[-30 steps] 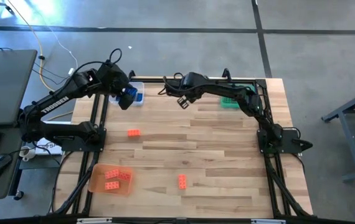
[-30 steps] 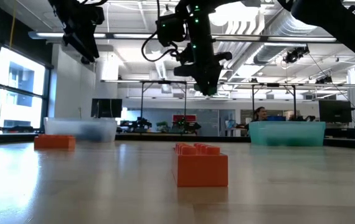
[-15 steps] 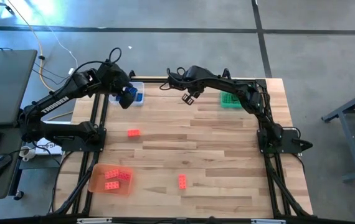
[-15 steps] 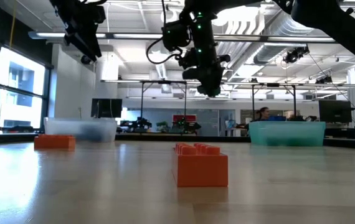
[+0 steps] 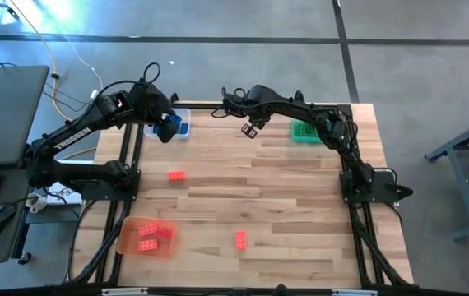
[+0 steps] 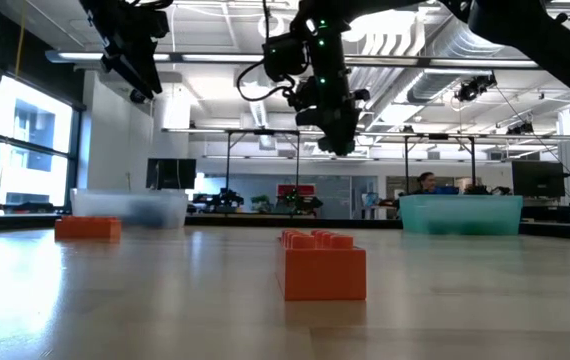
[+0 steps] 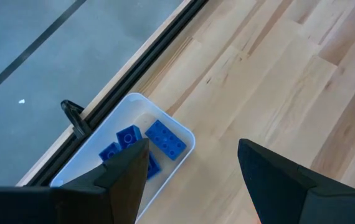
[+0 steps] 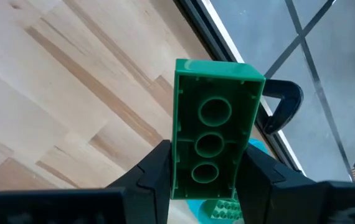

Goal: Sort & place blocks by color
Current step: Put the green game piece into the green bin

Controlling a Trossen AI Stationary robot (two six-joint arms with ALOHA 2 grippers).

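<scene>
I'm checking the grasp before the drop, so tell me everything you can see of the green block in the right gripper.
The green block is a small rectangular plastic brick, seen from its hollow underside: thin walls and three round tubes in a row. The right gripper is shut on it, a dark finger pressing each long side near one end, so most of the brick sticks out past the fingertips. It is held in the air above the wooden table, near the far edge, touching nothing else.

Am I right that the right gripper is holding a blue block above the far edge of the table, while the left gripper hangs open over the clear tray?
Not quite: the block in the right gripper is green, not blue, as the right wrist view shows. The rest stands: it is held above the table's far edge, and the left gripper hangs open over the clear tray.
</scene>
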